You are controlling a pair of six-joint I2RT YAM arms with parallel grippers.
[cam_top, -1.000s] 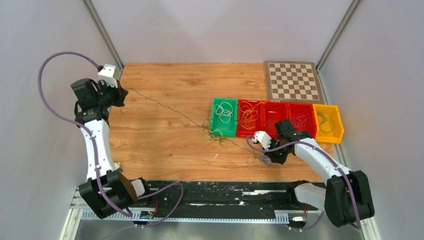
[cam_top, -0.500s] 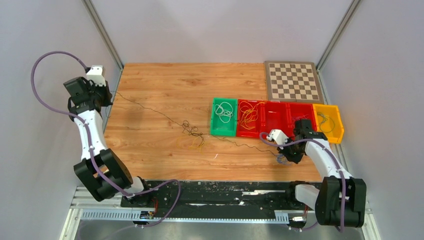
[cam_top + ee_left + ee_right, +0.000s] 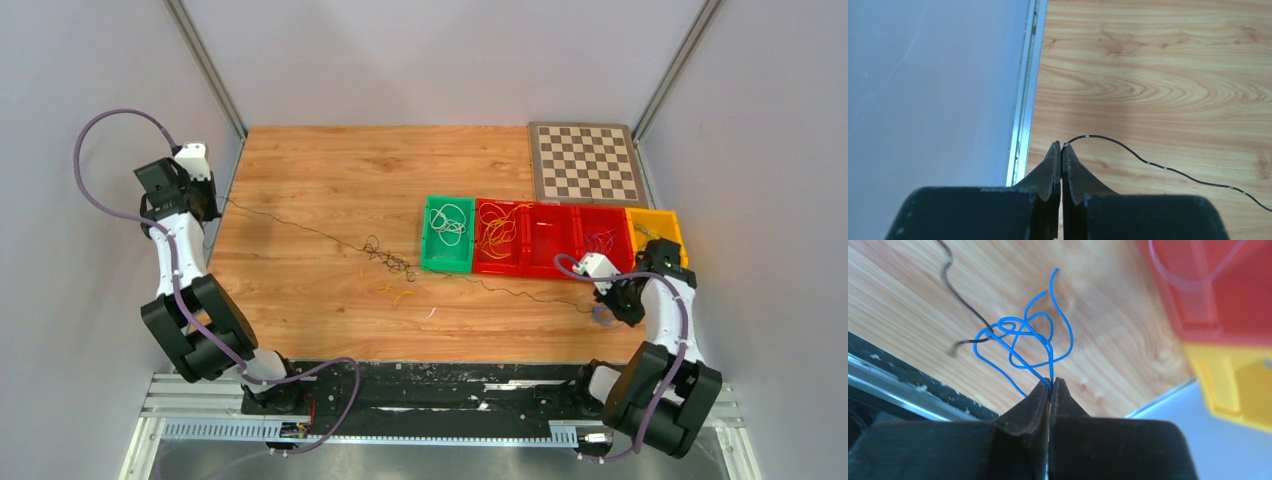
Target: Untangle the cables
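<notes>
No legible txt, labels, brand marks or nos. for you in any view. Closest thing: dark cable in left wrist cam carries small white bands at intervals, too small to read as chars.

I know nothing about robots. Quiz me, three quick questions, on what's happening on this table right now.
1. True or false: the left pincer is shut on a dark wire.
2. Which wire does the right pincer hold? A yellow, B blue, C white.
3. Fill in: the bin nearest the snarl is coloured ____.

Key: 1 true. 2 B, the blue wire. 3 green, the green bin.
</notes>
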